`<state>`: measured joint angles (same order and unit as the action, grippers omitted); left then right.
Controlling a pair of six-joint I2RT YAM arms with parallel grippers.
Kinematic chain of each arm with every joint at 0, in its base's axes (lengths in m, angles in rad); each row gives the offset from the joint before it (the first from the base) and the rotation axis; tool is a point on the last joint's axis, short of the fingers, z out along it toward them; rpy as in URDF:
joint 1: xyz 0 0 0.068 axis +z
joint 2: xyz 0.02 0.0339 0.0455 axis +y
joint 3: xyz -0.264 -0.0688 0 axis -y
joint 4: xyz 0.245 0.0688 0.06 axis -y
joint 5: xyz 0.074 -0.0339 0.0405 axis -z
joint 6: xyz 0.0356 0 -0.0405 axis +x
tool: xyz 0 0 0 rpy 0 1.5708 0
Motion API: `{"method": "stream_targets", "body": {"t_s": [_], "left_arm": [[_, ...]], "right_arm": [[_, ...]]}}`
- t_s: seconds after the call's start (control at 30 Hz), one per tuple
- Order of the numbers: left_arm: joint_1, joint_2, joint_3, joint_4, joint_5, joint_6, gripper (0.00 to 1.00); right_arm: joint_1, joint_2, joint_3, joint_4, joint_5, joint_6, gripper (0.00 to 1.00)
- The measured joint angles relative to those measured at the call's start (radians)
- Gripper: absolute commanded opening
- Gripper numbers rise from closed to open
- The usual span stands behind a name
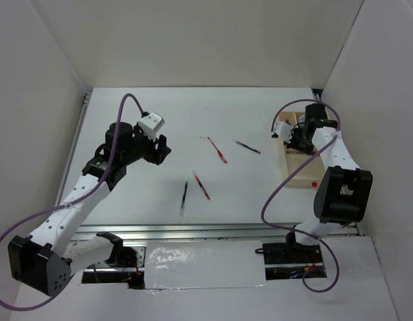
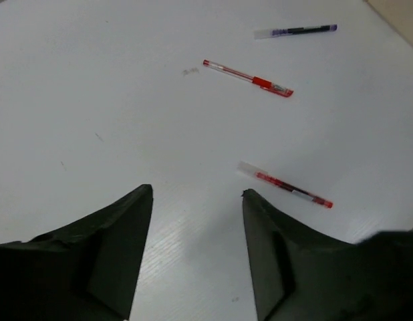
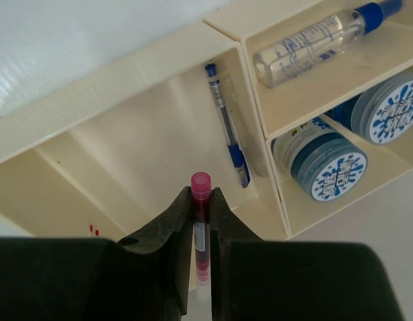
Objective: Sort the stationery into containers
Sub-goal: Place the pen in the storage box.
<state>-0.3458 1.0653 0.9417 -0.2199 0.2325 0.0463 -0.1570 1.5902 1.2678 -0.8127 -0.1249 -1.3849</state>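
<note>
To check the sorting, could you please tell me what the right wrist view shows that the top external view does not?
Only the right wrist view: a red pen clamped in the right pincer, and the tray's contents, namely a blue pen, a blue-capped bottle and two patterned jars.
Only the top external view: four loose pens on the table, and the left pincer.
Both: the beige tray.
</note>
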Motion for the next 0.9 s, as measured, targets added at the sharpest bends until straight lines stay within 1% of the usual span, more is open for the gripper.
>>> {"method": "stream_targets", "body": {"t_s": [0.03,0.07,0.1,0.13,0.17,0.2,0.23,0.33,0.43,0.47,0.5,0.53,0.57,0.63,0.73,0.83,0.9], "left_arm": [[-0.002,0.006,0.0,0.007,0.002,-0.013,0.87],[-0.004,0.015,0.0,0.018,0.003,-0.039,0.88],[-0.006,0.023,-0.003,0.029,0.003,-0.072,0.93],[-0.01,0.028,-0.01,0.042,0.003,-0.088,0.94],[-0.013,0.032,-0.021,0.053,0.004,-0.109,0.98],[-0.017,0.032,-0.034,0.061,0.003,-0.131,0.99],[-0.021,0.032,-0.047,0.068,0.003,-0.147,0.99],[-0.046,0.033,-0.083,0.07,-0.013,-0.21,0.99],[-0.097,0.045,-0.094,0.06,-0.069,-0.264,0.99],[-0.118,0.055,-0.094,0.058,-0.085,-0.285,0.98],[-0.142,0.068,-0.094,0.054,-0.109,-0.298,0.88],[-0.168,0.09,-0.092,0.046,-0.133,-0.319,0.84],[-0.194,0.119,-0.086,0.032,-0.156,-0.342,0.75],[-0.242,0.197,-0.064,-0.004,-0.214,-0.379,0.66],[-0.287,0.302,-0.045,-0.047,-0.282,-0.431,0.63],[-0.299,0.363,-0.026,-0.108,-0.336,-0.477,0.6],[-0.3,0.398,-0.002,-0.132,-0.365,-0.505,0.63]], "right_arm": [[0.006,0.0,-0.013,0.011,0.001,0.0,0.13],[0.011,-0.001,-0.03,0.02,0.003,0.0,0.15],[0.016,-0.001,-0.048,0.034,0.009,0.0,0.16],[0.021,-0.001,-0.066,0.044,0.014,0.0,0.21],[0.027,-0.001,-0.081,0.054,0.021,0.002,0.23],[0.033,0.0,-0.092,0.063,0.031,0.003,0.25],[0.039,0.003,-0.099,0.071,0.042,0.003,0.3],[0.051,0.026,-0.096,0.1,0.068,0.011,0.39],[0.058,0.042,-0.096,0.119,0.087,0.021,0.43],[0.058,0.043,-0.096,0.121,0.09,0.024,0.43],[0.06,0.043,-0.096,0.123,0.093,0.027,0.43],[0.062,0.043,-0.095,0.125,0.097,0.034,0.43],[0.064,0.043,-0.093,0.126,0.099,0.042,0.43],[0.07,0.043,-0.08,0.118,0.099,0.065,0.43],[0.072,0.04,-0.011,0.1,0.074,0.134,0.43],[0.069,0.011,0.073,0.084,0.021,0.219,0.44],[0.065,-0.035,0.117,0.07,-0.029,0.28,0.44]]}}
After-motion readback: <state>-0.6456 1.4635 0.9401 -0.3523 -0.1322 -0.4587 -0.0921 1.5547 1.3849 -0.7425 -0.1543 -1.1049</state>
